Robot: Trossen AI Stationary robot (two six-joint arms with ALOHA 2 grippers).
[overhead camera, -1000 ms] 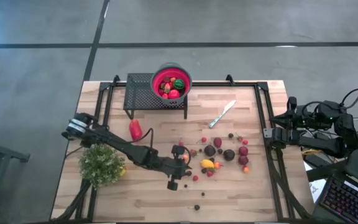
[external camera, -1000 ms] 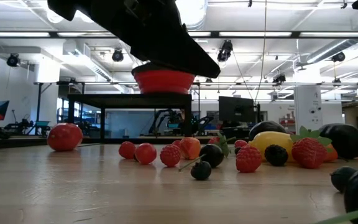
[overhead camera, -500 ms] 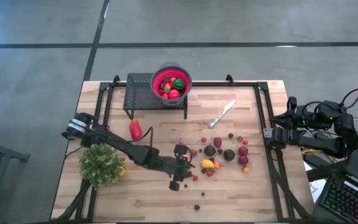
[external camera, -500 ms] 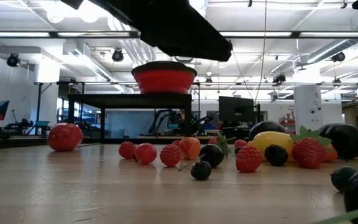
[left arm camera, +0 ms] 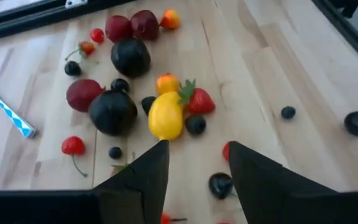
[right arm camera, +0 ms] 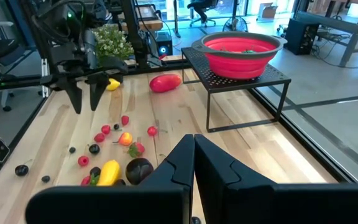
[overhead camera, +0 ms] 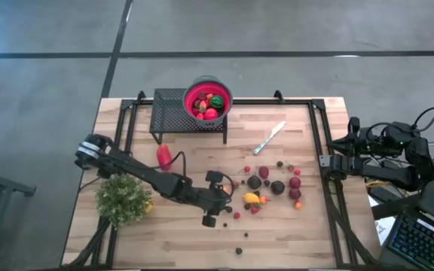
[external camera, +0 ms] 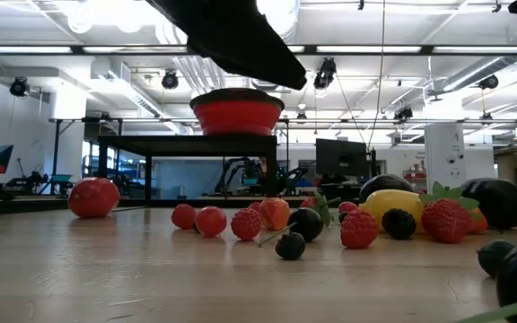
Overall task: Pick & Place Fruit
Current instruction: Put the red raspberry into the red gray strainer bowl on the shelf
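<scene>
High view, landmark: a red collapsible bowl (overhead camera: 208, 100) with fruit inside sits on a black mesh metal stand (overhead camera: 173, 111) at the far edge of the light wooden table (overhead camera: 172, 237).
High view, fruit: the scattered small toy fruits (overhead camera: 266, 185) lie nearer than the bowl and toward the right arm's side; a larger red piece (overhead camera: 163, 156) lies just below the stand.
High view, left gripper (overhead camera: 214, 199): it hangs over the table at the near-left edge of the fruit scatter, below the bowl.
High view, others: a silver knife (overhead camera: 270, 138) lies right of the stand; a bushy green plant (overhead camera: 123, 199) stands well left of the fruit.
Low view: red berries (external camera: 211, 221) and dark ones lie in front of the bowl.
Left wrist view: fingers (left arm camera: 143, 174) spread, holding nothing, short of a yellow lemon-shaped fruit (left arm camera: 165, 116).
Right wrist view: right gripper (right arm camera: 194, 163) waits off the table's right side, fingers pressed together.
</scene>
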